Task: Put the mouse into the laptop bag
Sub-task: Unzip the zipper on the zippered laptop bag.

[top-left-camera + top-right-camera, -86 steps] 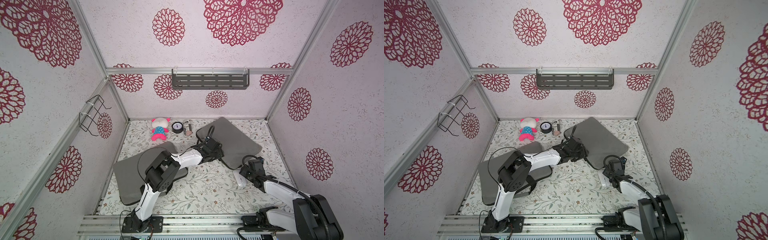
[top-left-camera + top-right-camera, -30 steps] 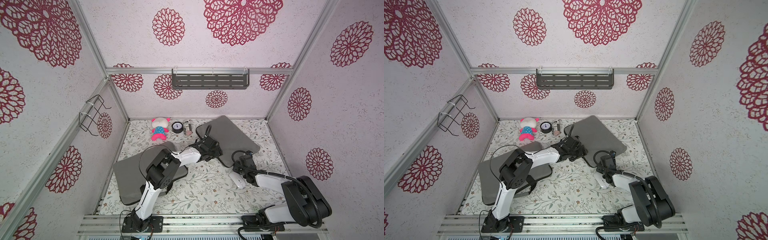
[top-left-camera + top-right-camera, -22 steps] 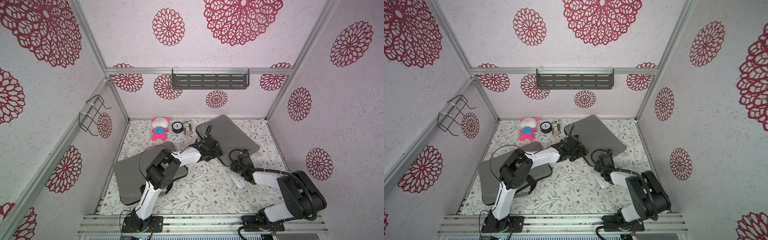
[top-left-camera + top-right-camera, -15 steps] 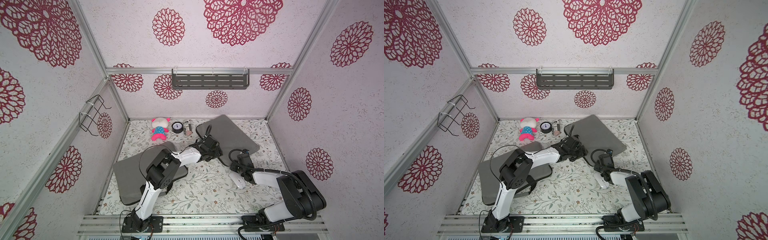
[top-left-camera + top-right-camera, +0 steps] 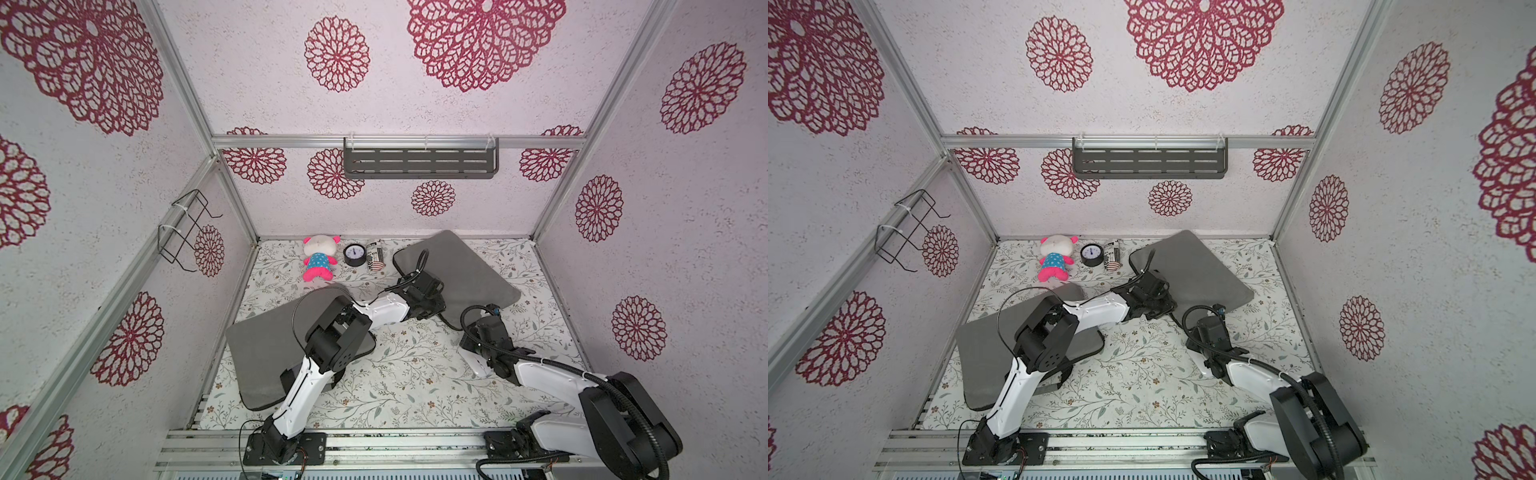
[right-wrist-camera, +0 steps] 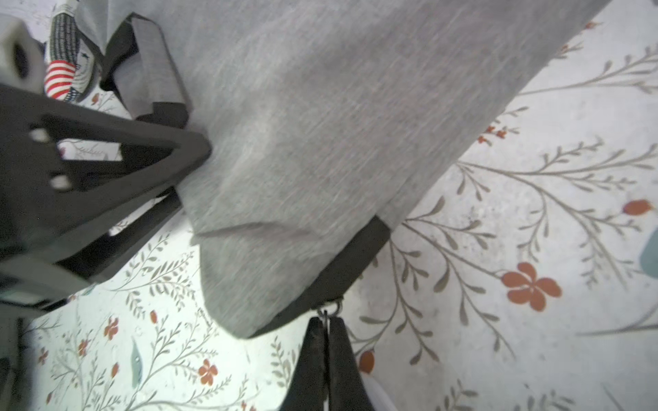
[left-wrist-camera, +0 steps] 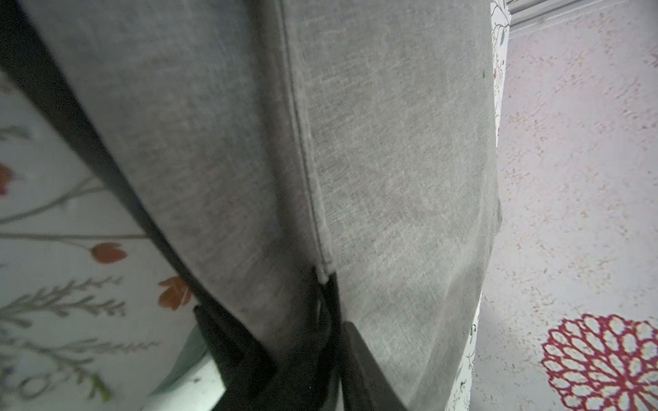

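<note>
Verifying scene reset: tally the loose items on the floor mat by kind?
Grey fabric items: 2 (laptop bag, grey pad)
Plush toy: 1
Round dial: 1
Striped can: 1
White mouse: 1
Total: 6

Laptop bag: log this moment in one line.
left claw closing on laptop bag edge | right claw shut on zipper pull | mouse lying outside bag

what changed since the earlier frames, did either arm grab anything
The right gripper swung in to the near corner of the laptop bag and shut on its zipper pull. The left gripper is closing on the bag's edge. The mouse and plush toy stayed put.
</note>
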### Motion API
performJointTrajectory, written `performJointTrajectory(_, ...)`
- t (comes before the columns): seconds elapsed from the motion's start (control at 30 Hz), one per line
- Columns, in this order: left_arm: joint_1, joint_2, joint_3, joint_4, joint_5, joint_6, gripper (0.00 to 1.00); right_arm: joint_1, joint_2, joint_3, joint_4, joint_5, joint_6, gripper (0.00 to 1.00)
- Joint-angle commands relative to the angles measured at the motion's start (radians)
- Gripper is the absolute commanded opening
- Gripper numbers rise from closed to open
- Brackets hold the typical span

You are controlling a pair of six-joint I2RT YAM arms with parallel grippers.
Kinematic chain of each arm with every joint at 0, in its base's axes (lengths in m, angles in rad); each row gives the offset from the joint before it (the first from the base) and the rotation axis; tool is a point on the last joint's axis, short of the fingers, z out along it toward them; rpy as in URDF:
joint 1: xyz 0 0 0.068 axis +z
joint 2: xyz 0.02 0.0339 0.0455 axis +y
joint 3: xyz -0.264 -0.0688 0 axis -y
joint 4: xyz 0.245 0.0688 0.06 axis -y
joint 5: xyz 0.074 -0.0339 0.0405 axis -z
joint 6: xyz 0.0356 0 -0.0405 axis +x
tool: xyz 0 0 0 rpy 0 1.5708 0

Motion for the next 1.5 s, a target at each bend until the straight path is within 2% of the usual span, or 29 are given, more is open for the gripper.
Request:
performJointTrajectory(0.0, -0.039, 0.029, 0.059, 0.048, 0.008, -0.007, 0.30, 0.036, -0.050, 0.006, -0.004, -0.071, 0.033, 0.00)
performJointTrajectory(0.13, -0.067, 0.046, 0.098, 0.061, 0.000, -0.015, 0.26, 0.050, -0.056, -0.010, 0.020, -0.103, 0.076, 0.00)
performJointTrajectory(0.3, -0.085, 0.060, 0.121, 0.128, -0.005, -0.034, 0.27, 0.049, -0.070, -0.023, -0.028, -0.046, 0.109, 0.00)
performJointTrajectory(0.57, -0.135, 0.058, 0.167, 0.175, -0.046, -0.024, 0.57, 0.024, -0.044, -0.018, -0.022, -0.050, 0.154, 0.00)
performJointTrajectory(0.7, -0.111, -0.029, 0.065, 0.228, -0.080, -0.013, 0.83, -0.013, -0.011, -0.023, 0.032, -0.108, 0.151, 0.00)
performJointTrajectory(0.77, -0.086, -0.094, -0.025, 0.299, -0.074, -0.003, 0.89, -0.028, -0.001, -0.022, 0.029, -0.095, 0.167, 0.00)
performJointTrajectory(0.87, -0.059, -0.194, -0.158, 0.426, -0.092, 0.044, 0.89, -0.076, 0.016, -0.021, -0.008, -0.067, 0.220, 0.00)
performJointTrajectory(0.97, -0.044, -0.303, -0.308, 0.548, -0.164, 0.131, 0.90, -0.162, 0.033, -0.056, 0.067, -0.164, 0.223, 0.00)
performJointTrajectory(1.07, -0.037, -0.410, -0.387, 0.545, -0.267, 0.235, 0.88, -0.256, 0.029, -0.066, 0.035, -0.188, 0.235, 0.00)
performJointTrajectory(1.17, -0.028, -0.440, -0.428, 0.544, -0.338, 0.292, 0.86, -0.313, -0.001, -0.050, -0.033, -0.159, 0.196, 0.00)
performJointTrajectory(1.27, 0.019, -0.400, -0.399, 0.486, -0.283, 0.244, 0.90, -0.352, -0.038, -0.017, -0.133, -0.092, 0.172, 0.00)
performJointTrajectory(1.37, 0.087, -0.285, -0.335, 0.455, -0.128, 0.166, 0.86, -0.427, -0.054, 0.006, -0.195, -0.091, 0.143, 0.00)
performJointTrajectory(1.47, 0.129, -0.214, -0.307, 0.444, -0.097, 0.118, 0.85, -0.510, -0.070, 0.012, -0.240, -0.092, 0.118, 0.00)
